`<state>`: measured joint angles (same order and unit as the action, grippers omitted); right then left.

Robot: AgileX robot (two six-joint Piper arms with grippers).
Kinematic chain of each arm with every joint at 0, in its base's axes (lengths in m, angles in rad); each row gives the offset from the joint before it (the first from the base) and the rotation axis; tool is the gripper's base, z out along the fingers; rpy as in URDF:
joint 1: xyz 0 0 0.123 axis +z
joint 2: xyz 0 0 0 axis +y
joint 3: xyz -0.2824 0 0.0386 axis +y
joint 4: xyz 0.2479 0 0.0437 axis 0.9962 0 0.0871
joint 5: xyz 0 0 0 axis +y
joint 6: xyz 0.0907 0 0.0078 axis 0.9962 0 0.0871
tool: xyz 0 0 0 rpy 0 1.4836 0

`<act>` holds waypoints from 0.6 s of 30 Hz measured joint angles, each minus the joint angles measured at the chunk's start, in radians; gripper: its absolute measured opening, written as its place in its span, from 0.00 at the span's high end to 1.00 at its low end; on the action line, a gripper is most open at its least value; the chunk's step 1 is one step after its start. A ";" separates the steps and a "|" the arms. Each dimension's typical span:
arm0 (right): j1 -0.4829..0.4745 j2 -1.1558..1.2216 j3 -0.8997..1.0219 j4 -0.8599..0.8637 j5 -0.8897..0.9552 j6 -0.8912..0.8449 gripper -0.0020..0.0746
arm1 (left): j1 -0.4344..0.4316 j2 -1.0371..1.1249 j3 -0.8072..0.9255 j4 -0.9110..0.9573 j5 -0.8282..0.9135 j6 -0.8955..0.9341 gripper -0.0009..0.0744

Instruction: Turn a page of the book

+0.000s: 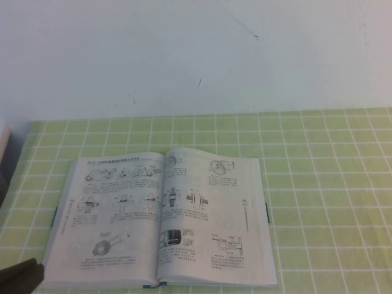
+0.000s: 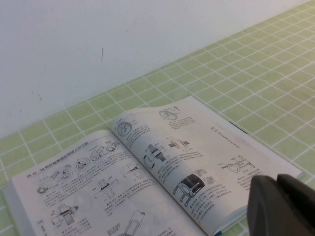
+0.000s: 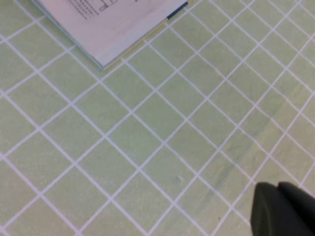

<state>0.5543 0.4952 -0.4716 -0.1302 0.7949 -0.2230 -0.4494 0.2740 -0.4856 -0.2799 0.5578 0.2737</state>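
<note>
Book lay open, flat on bench. Left gripper near its corner, right gripper over bare bench; fingers of both unreadable. Best catch the right-hand page by its outer edge, lifting gently.

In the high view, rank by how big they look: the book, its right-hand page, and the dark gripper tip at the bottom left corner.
1. The book, open flat on the table.
2. The page, about half the spread.
3. The left gripper, only partly in frame, so unsure.
The right gripper shows only in its wrist view.
</note>
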 joint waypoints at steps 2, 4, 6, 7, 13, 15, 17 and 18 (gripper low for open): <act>0.000 0.000 0.000 0.001 0.001 0.000 0.98 | 0.000 0.000 0.000 0.000 0.000 0.000 0.99; 0.000 0.000 0.000 0.001 0.001 0.000 0.98 | 0.000 0.000 0.000 0.000 0.000 0.000 0.99; 0.000 0.000 0.000 0.001 0.001 0.000 0.98 | 0.000 0.000 0.000 0.000 0.000 0.000 0.99; 0.000 0.000 0.000 0.001 0.001 0.000 0.98 | 0.000 0.000 0.000 0.000 0.000 0.000 0.99; 0.000 0.000 0.000 0.001 0.002 0.000 0.98 | 0.015 -0.026 0.036 0.099 -0.048 -0.002 0.99; 0.000 0.000 0.000 0.001 0.004 0.000 0.98 | 0.049 -0.056 0.080 0.142 -0.122 -0.023 0.99; 0.000 0.000 0.000 0.001 0.004 0.000 0.98 | 0.095 -0.085 0.147 0.156 -0.244 -0.048 0.99; 0.000 0.000 0.000 0.001 0.004 0.000 0.98 | 0.123 -0.104 0.192 0.159 -0.315 -0.056 0.99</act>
<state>0.5543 0.4952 -0.4716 -0.1287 0.7990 -0.2225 -0.3266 0.1704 -0.2937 -0.1213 0.2428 0.2174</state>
